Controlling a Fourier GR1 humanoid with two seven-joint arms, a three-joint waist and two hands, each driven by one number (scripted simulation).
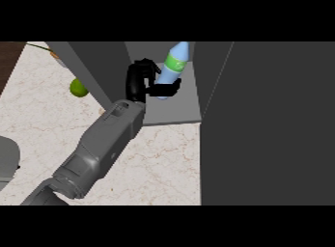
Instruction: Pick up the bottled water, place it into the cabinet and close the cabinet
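A green fruit (78, 88) lies on the counter (48, 125) just left of the cabinet's (162, 108) side wall. The hand (138, 79) is inside the open cabinet, fingers curled round the water bottle (174, 65), which stands slightly tilted. The dark cabinet door (277, 120) fills the right.
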